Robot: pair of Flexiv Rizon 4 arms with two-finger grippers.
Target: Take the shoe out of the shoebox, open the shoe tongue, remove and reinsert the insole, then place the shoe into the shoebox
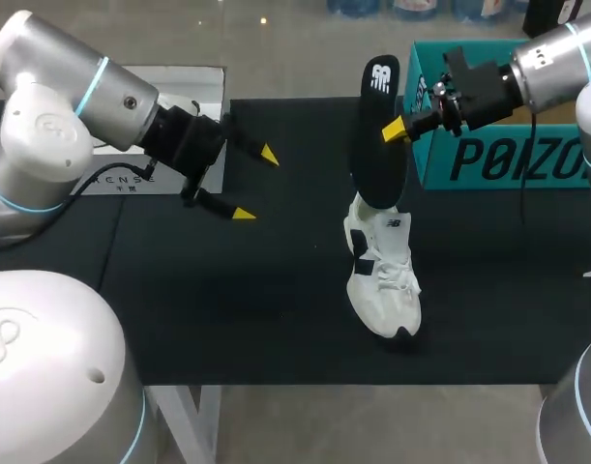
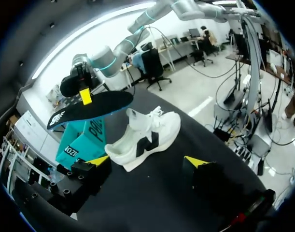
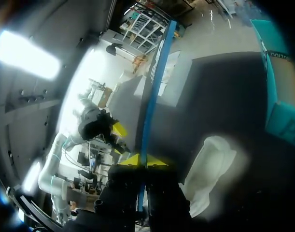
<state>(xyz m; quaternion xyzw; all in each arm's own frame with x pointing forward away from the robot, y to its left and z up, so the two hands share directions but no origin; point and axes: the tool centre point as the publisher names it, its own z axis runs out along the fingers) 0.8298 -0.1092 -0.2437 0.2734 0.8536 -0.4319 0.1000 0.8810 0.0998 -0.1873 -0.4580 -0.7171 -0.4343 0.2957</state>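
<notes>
Clearly the shoe (image 1: pixel 382 280) is sitting out of the shoebox (image 1: pixel 488 159) on the black worktop (image 1: pixel 227 319), so the first step is looking done. The right gripper (image 1: pixel 393 129) is holding the insole (image 1: pixel 372 155), fingers clamped on its two faces. The insole is hanging nearly upright, its lower end touching or just inside the shoe's opening; I cannot tell which. The left gripper (image 1: pixel 255 184) is hovering well apart from the shoe, fingers spread and empty. Judging by this, the insole is mostly or wholly out; seating it back and boxing the shoe are remaining.
</notes>
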